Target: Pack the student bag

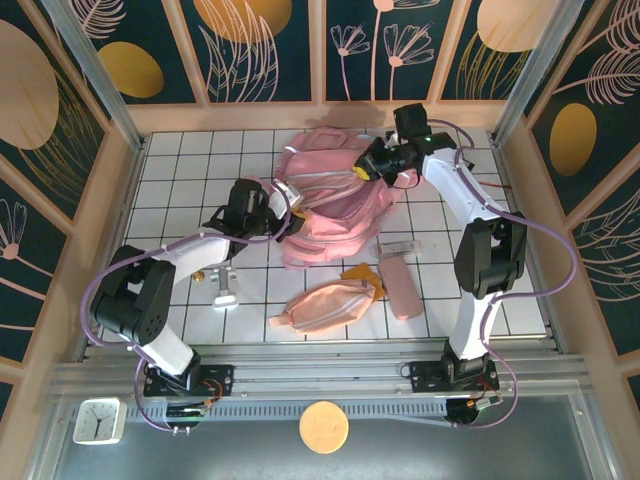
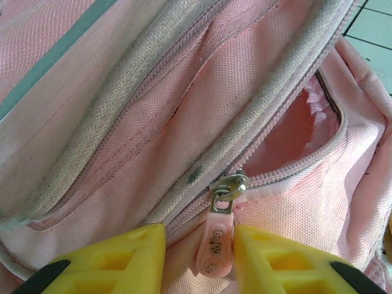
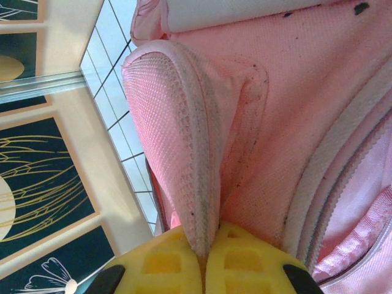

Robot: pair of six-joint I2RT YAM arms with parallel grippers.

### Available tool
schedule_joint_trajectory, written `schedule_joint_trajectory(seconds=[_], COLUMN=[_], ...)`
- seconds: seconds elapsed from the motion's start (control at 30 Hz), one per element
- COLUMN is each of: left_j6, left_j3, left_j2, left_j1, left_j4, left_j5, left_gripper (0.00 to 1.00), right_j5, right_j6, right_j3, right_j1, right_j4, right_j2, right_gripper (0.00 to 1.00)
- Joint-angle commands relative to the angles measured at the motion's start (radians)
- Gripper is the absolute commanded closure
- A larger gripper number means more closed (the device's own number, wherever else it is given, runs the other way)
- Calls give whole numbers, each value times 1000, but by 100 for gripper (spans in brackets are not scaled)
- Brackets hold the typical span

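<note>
Straddling the zipper pull (image 2: 215, 242), the left claw (image 2: 199, 236) stands partly open. One pad (image 2: 269, 257) is just beside the pull at 3 o'clock and a gap shows at 9 o'clock, so nothing is clamped yet. Likely it is there to drag the slider (image 2: 228, 185) and widen the pocket mouth (image 2: 294, 131), which gapes at 2 o'clock of the pull. The right claw (image 3: 207, 245) is closed tight on a mesh fold (image 3: 184, 141) of the bag (image 1: 330, 210), probably to brace the soft fabric against that drag. The bag lies toward 12 o'clock on the table (image 1: 180, 170), between both arms. The pouch (image 1: 322, 305) and the case (image 1: 402, 288) lie near it at 6 and 5 o'clock. Whether that pad really touches the pull is hard to say. The inside of the pocket is dim, and from above the claw tips are too small to make out among the folds.
</note>
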Motion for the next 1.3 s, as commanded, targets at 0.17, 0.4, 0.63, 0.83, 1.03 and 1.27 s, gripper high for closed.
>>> schedule_joint_trajectory(seconds=[0.17, 0.4, 0.63, 0.83, 1.03, 1.27], left_j6=[-68, -20, 21, 72, 59, 71], left_j3=[68, 54, 27, 85, 203, 331], left_j2=[50, 3, -53, -5, 113, 285], left_j1=[-14, -8, 107, 169, 218, 255], left_j4=[0, -101, -249, -320, -315, -219], left_j5=[12, -70, -146, -238, -367, -489], left_gripper=[100, 100, 100, 100, 100, 100], right_j5=[-58, -48, -39, -35, -34, -178], right_j6=[-3, -23, -55, -103, -165, -239], right_j3=[25, -26, -75, -67, -61, -25], right_j1=[19, -12, -66, -87, -129, -132], right_j4=[119, 111, 96, 52, -7, -21], right_j2=[-89, -124, -156, -159, -157, -112], right_gripper=[100, 100, 100, 100, 100, 100])
